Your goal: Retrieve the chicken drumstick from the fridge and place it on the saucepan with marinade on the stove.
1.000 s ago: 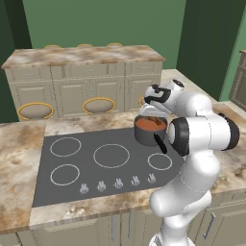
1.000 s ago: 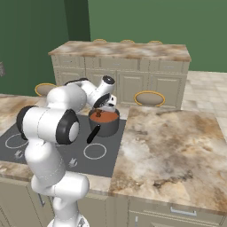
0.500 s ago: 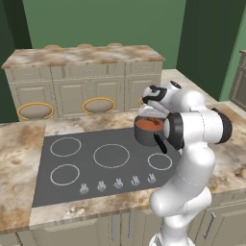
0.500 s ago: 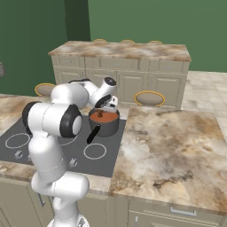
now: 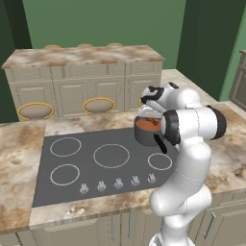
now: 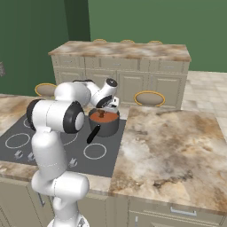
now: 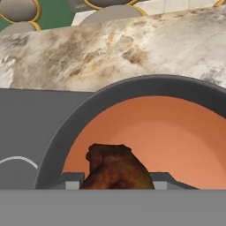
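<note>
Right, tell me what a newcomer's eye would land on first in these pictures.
First, the big white arm bent over the stove, its end effector poised just above the saucepan near the cooktop's right edge. Next, the bright orange-red marinade in that pan, with the brown chicken drumstick shut between the end effector's fingers right over it in the hand view. Behind, a marble-topped island with round stools tucked under.
</note>
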### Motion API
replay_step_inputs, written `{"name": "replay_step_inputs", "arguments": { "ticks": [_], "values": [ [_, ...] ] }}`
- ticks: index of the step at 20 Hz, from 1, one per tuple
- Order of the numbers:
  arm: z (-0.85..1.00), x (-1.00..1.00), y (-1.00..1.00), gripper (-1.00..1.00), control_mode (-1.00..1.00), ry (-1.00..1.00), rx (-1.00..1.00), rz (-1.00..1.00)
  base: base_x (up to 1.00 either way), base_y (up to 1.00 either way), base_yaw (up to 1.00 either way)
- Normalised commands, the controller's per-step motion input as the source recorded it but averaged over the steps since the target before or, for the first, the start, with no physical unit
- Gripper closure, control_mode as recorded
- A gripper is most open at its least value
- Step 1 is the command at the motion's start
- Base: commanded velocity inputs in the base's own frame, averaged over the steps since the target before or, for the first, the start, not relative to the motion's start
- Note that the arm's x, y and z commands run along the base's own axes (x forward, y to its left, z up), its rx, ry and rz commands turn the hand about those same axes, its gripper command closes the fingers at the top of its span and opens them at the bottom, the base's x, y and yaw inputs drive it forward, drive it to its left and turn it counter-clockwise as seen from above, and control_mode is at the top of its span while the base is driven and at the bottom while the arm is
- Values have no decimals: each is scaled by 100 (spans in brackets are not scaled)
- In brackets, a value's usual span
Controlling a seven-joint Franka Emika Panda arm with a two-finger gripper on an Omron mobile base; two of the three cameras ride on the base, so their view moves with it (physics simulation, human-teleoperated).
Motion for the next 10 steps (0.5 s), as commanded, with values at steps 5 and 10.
{"name": "replay_step_inputs", "arguments": {
  "ticks": [5,10],
  "values": [
    [-8,13,-3,-100,-100,0,0,0,0,0,0],
    [-12,33,0,-100,-100,0,0,0,0,0,0]
  ]
}}
